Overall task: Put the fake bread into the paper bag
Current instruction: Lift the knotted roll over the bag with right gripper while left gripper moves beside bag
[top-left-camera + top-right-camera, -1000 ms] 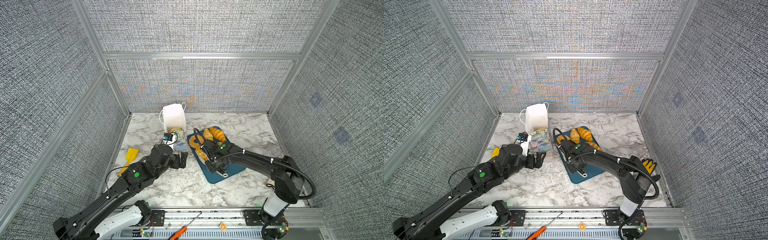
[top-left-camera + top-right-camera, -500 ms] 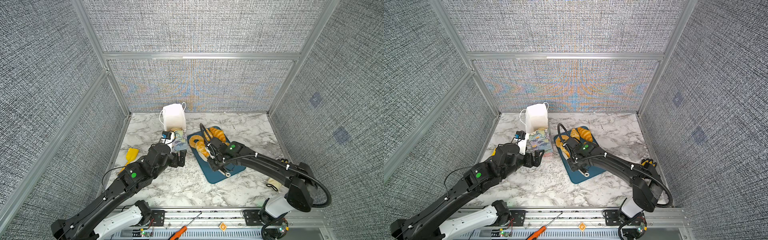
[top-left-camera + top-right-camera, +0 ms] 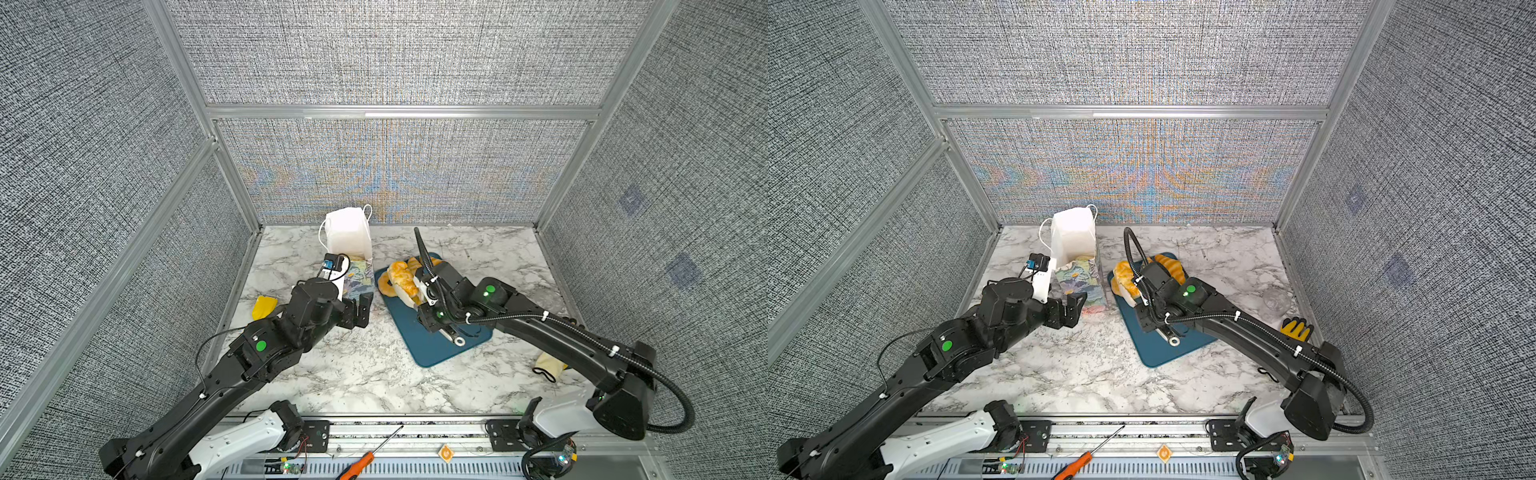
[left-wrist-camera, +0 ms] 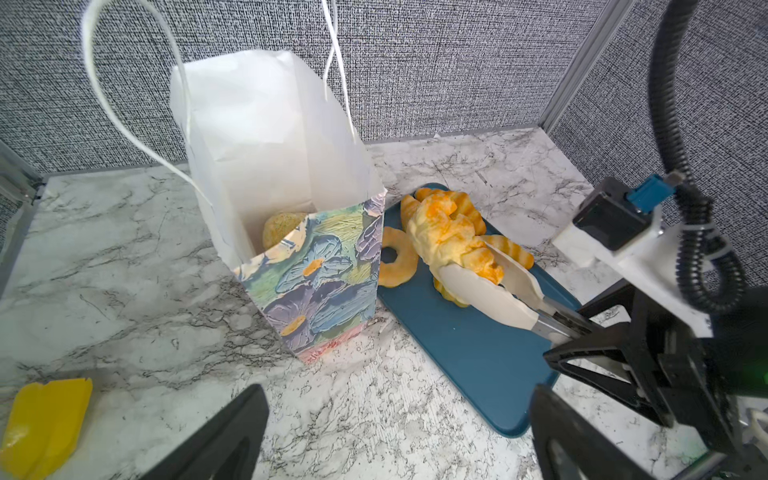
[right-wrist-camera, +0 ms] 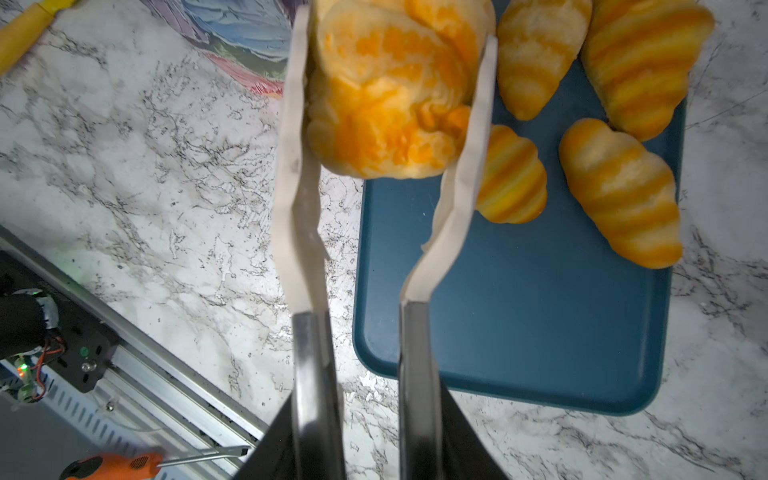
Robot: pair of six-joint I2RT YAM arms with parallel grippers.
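Tipping paper bag (image 4: 316,286) likeliest: tall, standing left of tray (image 5: 519,311), left gripper (image 4: 399,395) spread on its near side, apart, not bracing. Right gripper (image 5: 370,424) clamps tongs (image 5: 299,166) pinching knotted bun (image 5: 390,95) above tray's left edge; glossy bun may slip. Count: one bag, one tray, one tongs, four croissants (image 5: 619,191), one doughnut (image 4: 397,257), one roll (image 4: 282,232) inside bag.

Orange-and-cream striped fake bread (image 5: 619,191), blue-purple floral paper bag (image 4: 320,282) lined white, teal tray (image 5: 519,311), grey-veined white marble table (image 3: 353,374).
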